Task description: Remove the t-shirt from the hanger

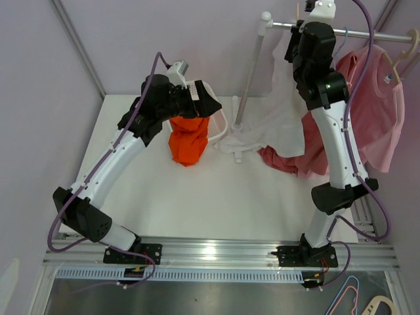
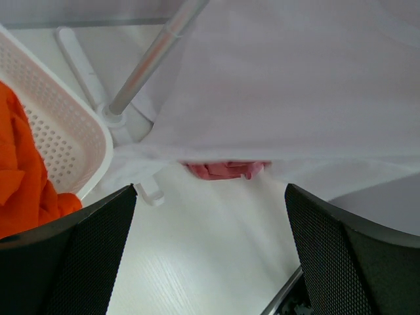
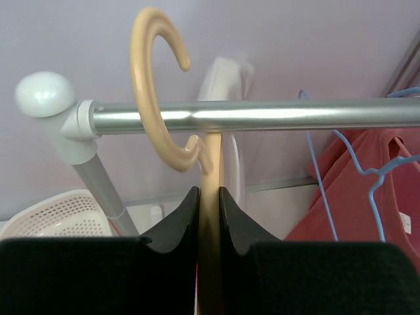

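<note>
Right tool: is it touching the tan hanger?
Touching. In the right wrist view, the right tool is closed on the tan hanger. Both fingers press flat against its neck below the hook, with no gap visible.

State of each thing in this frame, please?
right gripper: shut on the beige hanger's neck.
beige hanger: hook off the rail.
white t-shirt: hanging, hem reaching the table.
left gripper: open, empty.
orange garment: bunched in the white basket.
pink shirt: hung on the rail.
</note>
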You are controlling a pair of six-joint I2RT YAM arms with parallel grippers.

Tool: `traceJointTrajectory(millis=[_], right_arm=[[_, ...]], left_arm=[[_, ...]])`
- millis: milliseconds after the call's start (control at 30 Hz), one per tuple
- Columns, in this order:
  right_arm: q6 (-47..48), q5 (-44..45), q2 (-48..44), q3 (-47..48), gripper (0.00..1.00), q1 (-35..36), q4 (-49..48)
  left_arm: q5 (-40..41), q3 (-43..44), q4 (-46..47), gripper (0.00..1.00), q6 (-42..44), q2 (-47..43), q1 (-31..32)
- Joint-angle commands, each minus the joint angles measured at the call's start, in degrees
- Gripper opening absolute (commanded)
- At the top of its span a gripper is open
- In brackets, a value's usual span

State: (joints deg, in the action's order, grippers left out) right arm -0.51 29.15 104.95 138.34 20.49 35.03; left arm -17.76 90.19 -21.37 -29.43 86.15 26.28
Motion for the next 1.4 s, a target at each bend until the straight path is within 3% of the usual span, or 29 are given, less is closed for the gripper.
traceJointTrajectory(millis=[0, 167, 567, 700, 867, 1100, 1367], right_arm=[[-1.33, -1.81, -5.71, 1.49, 0.00, 0.16, -1.81], [-4.75, -3.13, -8.52, -1.22, 0.00, 0.16, 1.97], [-12.23, -8.66, -18.19, -17.48, 0.00, 0.34, 3.74], [-14.51, -10.69, -22.67, -24.87, 0.00, 0.34, 1.80], [-17.85, -13.67, -24.87, -28.04, 0.00, 0.60, 3.12], [-20.49, -18.07, -26.20, -26.73, 0.00, 2.09, 4.78], [-21.72, -20.35, -27.07, -24.44, 0.00, 3.68, 7.42]], left_arm=[[-0.96, 1.65, 3.70, 1.00, 3.50, -4.41, 2.63], [-3.24, 2.35, 4.32, 1.00, 4.21, -5.99, 5.09], [-5.09, -2.64, 7.47, 1.00, 6.31, -11.17, 18.27], [-5.35, -7.12, 11.33, 1.00, 9.47, -14.07, 24.15], [-5.45, -16.44, 23.27, 1.00, 16.05, -17.77, 33.73], [-5.01, -25.06, 32.88, 1.00, 24.76, -12.34, 38.31], [-0.10, -18.06, 34.90, 1.00, 28.73, -1.87, 40.25]])
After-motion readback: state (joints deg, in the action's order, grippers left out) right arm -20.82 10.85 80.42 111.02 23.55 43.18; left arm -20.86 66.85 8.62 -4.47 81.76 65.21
